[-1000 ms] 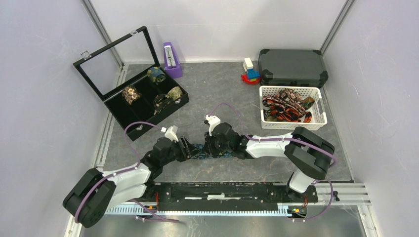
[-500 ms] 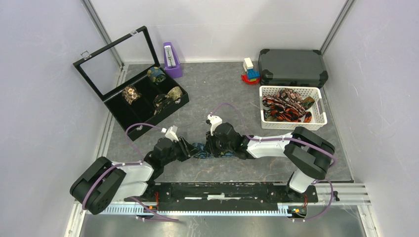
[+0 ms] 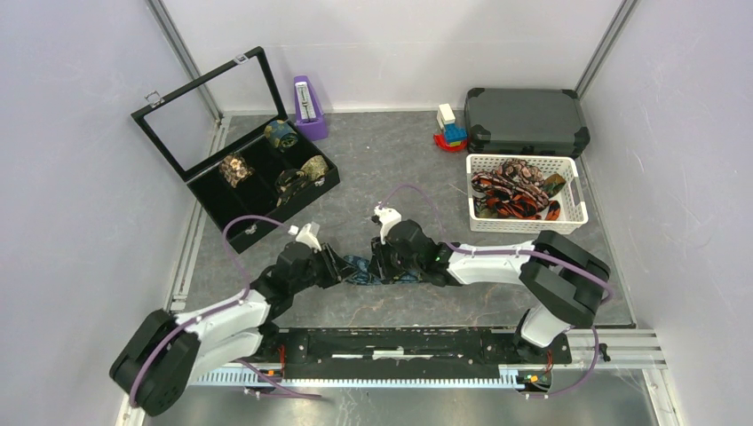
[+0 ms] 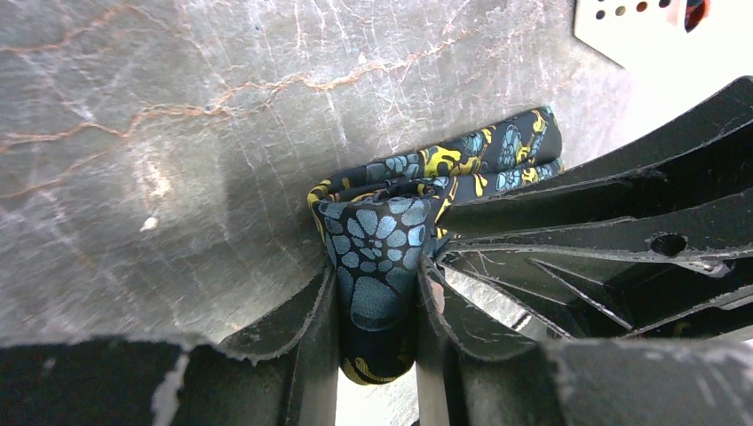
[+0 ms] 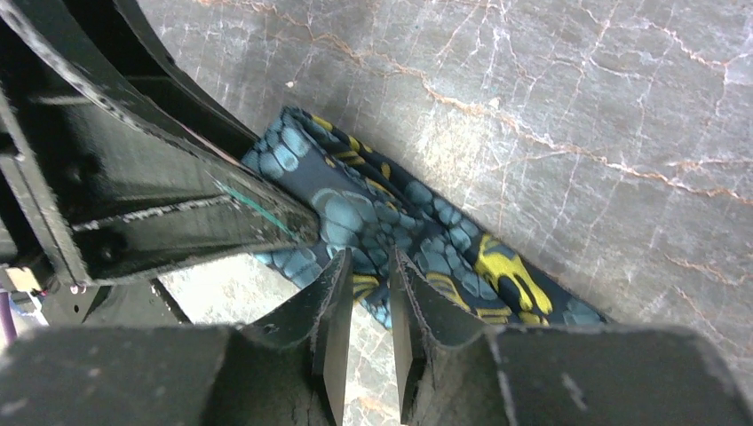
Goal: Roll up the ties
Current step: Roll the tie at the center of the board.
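Observation:
A dark navy tie point(image 3: 360, 269) with blue and gold paisley lies on the grey table between my two grippers, partly coiled. My left gripper point(image 3: 343, 266) is shut on the folded end of the tie point(image 4: 380, 232), and the fabric fills the gap between its fingers point(image 4: 377, 277). My right gripper point(image 3: 378, 264) meets it from the other side. Its jaws point(image 5: 368, 259) stand a narrow gap apart, with the edge of the tie point(image 5: 426, 241) at their tips. More ties point(image 3: 511, 195), red-orange and brown, lie heaped in a white basket point(image 3: 578, 191).
A black display box point(image 3: 233, 213) with its lid up holds several rolled ties point(image 3: 236, 169) at the back left. A purple object point(image 3: 308, 106), toy blocks point(image 3: 449, 129) and a dark case point(image 3: 526, 120) stand along the back. The arms' rail point(image 3: 400, 351) runs along the near edge.
The left gripper's jaws have closed onto the tie's end. The right gripper's jaws have parted a little. Both grippers have barely moved.

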